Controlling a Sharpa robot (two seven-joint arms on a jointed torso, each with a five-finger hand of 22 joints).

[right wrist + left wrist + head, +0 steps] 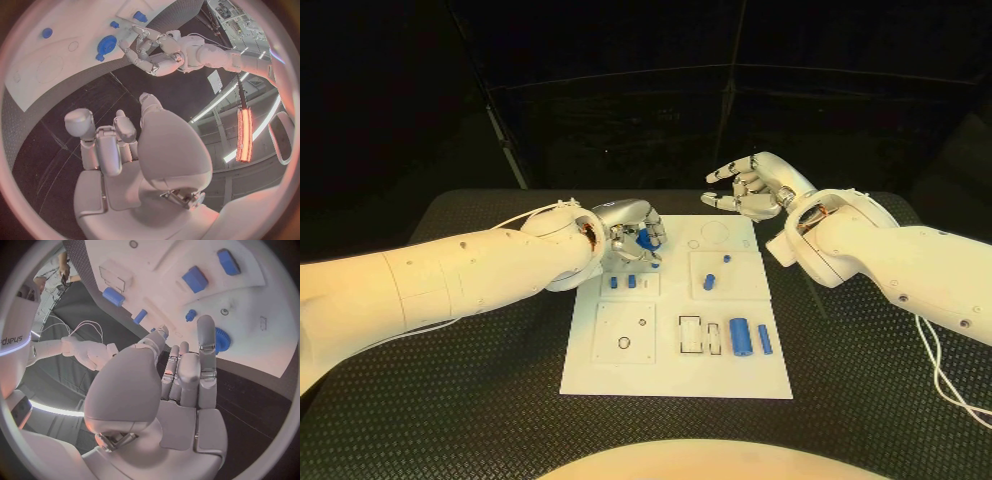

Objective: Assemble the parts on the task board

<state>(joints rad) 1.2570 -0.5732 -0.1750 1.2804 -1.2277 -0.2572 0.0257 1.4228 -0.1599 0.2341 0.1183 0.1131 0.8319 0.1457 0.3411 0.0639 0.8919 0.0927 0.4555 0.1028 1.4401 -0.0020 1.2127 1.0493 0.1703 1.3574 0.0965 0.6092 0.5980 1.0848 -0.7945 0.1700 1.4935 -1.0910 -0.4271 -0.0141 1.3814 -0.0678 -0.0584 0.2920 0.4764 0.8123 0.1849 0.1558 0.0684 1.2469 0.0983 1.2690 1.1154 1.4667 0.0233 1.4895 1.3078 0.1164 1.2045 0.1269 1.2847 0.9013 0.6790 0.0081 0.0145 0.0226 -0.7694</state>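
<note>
Left hand [629, 232] is over the far left corner of the flat white rectangular task board [678, 375] on the black table [473, 400], fingers [207, 347] above a round blue toothed gear part [645, 238], not touching it. Blue cylindrical parts [740, 336] lie near the board's front. Right hand [754, 187] hovers beyond the far edge, fingers loosely apart, holding nothing.

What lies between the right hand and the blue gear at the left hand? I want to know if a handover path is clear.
Bare white task board in the head view: between the right hand and the blue gear at the left hand, faint circle outlines only.
</note>
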